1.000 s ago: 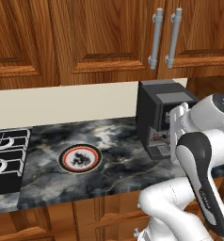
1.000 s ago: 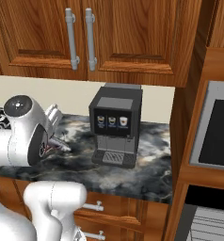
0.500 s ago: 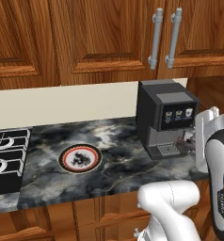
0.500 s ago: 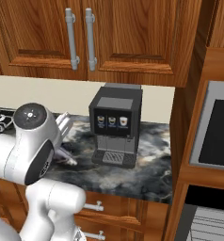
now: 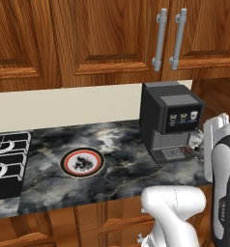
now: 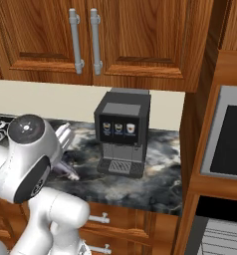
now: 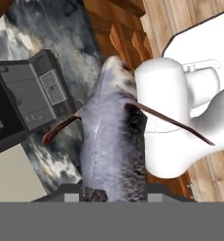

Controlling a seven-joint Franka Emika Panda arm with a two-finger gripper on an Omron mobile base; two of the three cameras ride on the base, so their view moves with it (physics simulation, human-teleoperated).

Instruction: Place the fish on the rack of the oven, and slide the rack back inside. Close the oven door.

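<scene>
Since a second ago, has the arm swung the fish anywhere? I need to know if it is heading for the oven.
Yes. In the left base view the arm has swung right, clearing the coffee machine. The pincer holds the fish.

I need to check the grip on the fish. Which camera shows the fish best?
The hand view: the fish runs up the middle of the picture from between the gripper tips, close and unblocked. The right base view shows a bit of it beside the arm.
</scene>
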